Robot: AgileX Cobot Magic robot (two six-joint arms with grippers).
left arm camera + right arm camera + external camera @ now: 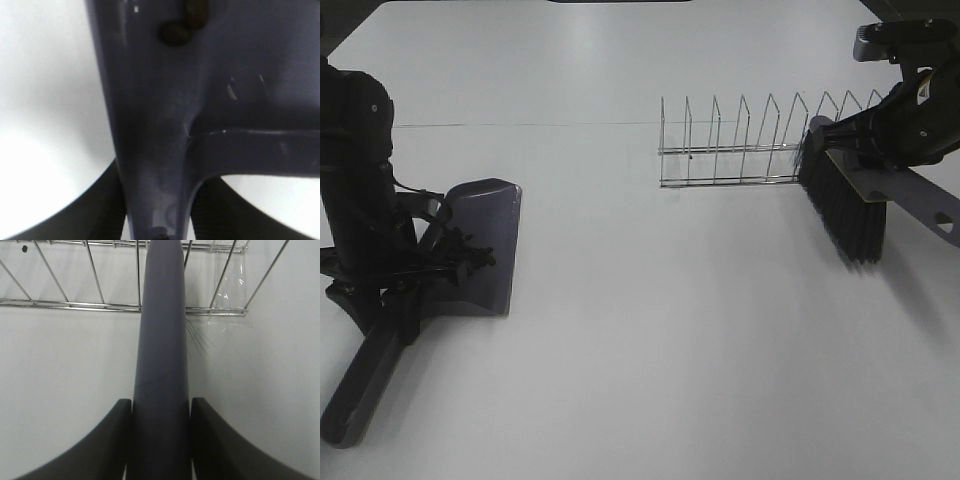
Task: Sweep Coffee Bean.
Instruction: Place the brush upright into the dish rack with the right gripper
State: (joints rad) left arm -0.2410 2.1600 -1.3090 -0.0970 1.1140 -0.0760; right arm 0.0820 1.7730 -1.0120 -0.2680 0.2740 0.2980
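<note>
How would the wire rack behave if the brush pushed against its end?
The wire rack is only thin wire, so it is probably light and would likely slide on the smooth table. Its upright dividers stand over a narrow base, so a high push from the brush might tip it. The wire looks stiff, not floppy.

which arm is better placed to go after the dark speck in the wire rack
Right. The right gripper clamps the brush, whose bristles sit at the wire rack's end; the speck lies among its wires. The left gripper holds the dustpan well away.
</note>
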